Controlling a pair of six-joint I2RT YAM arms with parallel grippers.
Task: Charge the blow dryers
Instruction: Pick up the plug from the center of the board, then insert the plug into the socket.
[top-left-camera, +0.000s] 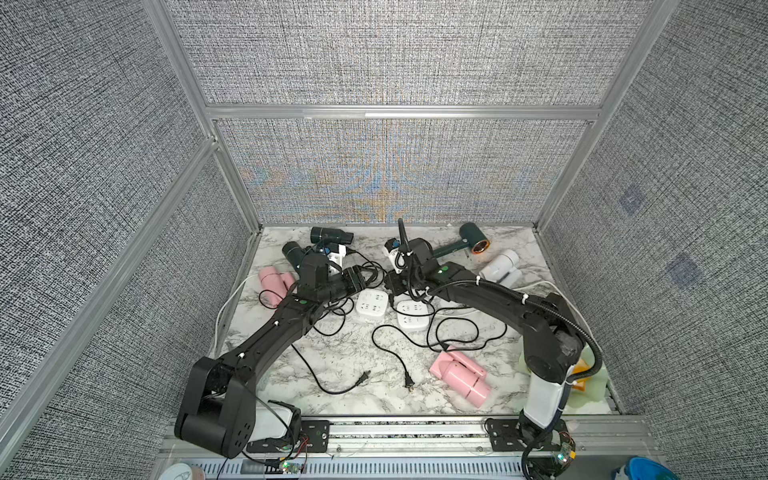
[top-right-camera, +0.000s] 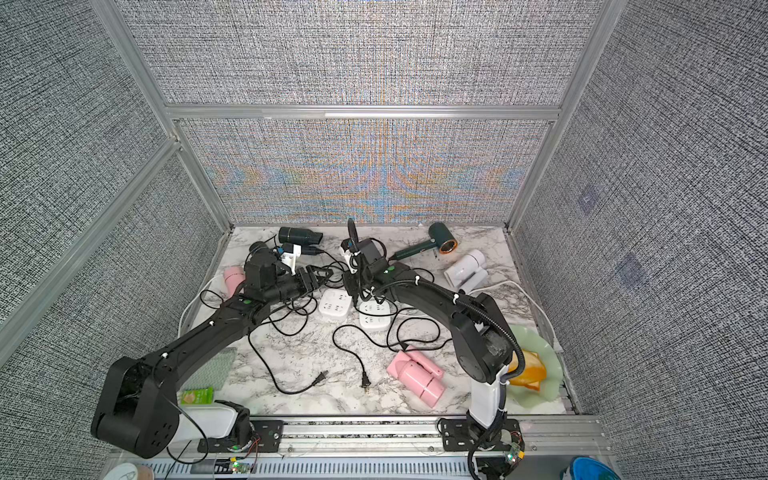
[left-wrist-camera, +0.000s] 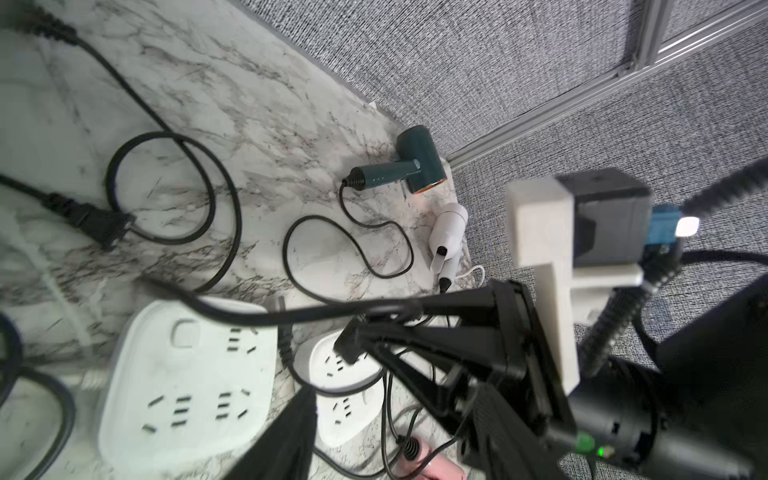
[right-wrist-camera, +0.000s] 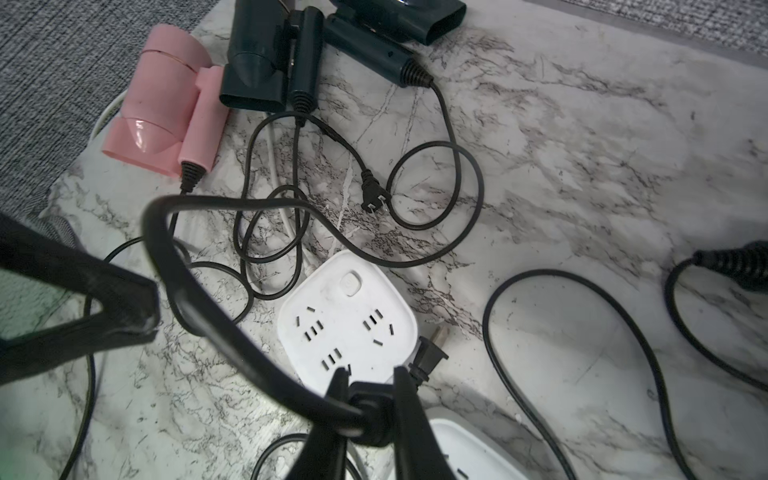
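Dryer cord in right end effector

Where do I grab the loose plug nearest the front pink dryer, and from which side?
Take the plug by its black moulded body, from straight above, jaws across its width. It lies flat, prongs toward the front edge, cord trailing back, so that should leave the prongs free.

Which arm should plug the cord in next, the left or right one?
The right one, probably. The right gripper is shut on a black cord right by a white socket block. The left gripper is open and holds nothing.
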